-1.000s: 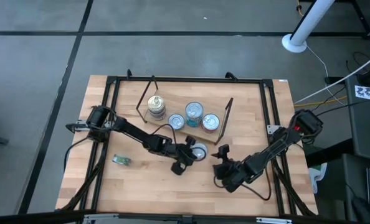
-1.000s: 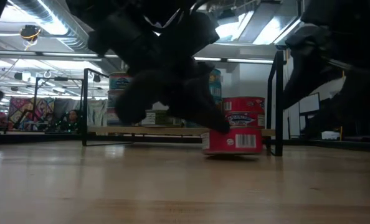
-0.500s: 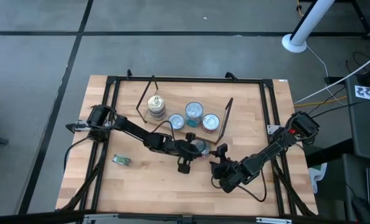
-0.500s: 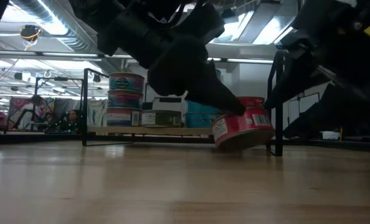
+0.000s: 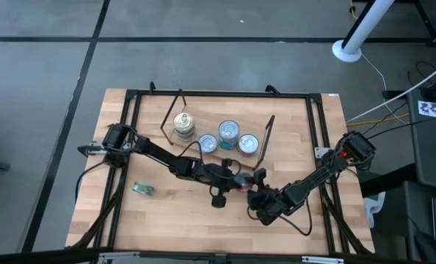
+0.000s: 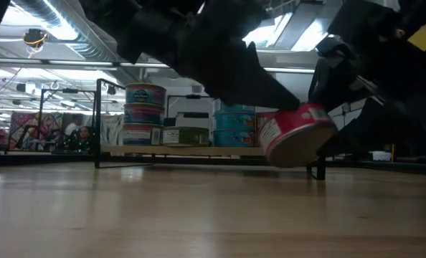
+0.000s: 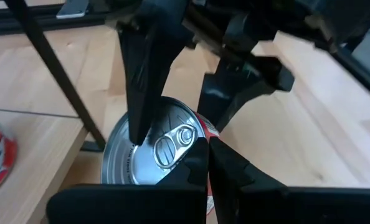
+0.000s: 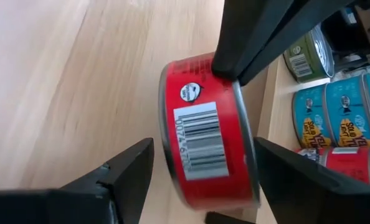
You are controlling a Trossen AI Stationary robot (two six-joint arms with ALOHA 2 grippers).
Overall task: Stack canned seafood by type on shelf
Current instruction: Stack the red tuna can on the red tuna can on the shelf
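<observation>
Item: red can [image 6: 297,134], silver pull-tab lid [image 7: 160,149], barcode on its side wall. Position: tilted, clear of the tabletop [image 5: 166,213], just in front of the shelf [image 6: 199,150].

Left gripper [image 5: 233,178]: fingers clenched together, their tips pinching the can at its lid rim; it carries the can.

Right gripper [image 8: 200,168]: fingers spread wide, one on each side of the can's wall, not seen touching it. It holds nothing.

Step in hand, as judged: passing the red can across between the grippers, or regrasping it, before shelving. To do it well, the right fingers should close squarely on the side wall, centred on the label, before the left lets go; the rim pinch looks slight and the can could swing or drop.

Beyond the grippers: stacked tins [image 6: 145,115] and teal tins [image 6: 234,129] on the shelf; another red tin beside them in the right wrist view.

Obscured: the exact contact of the left fingertips; a small object [image 5: 143,189] on the tabletop, unidentifiable.
</observation>
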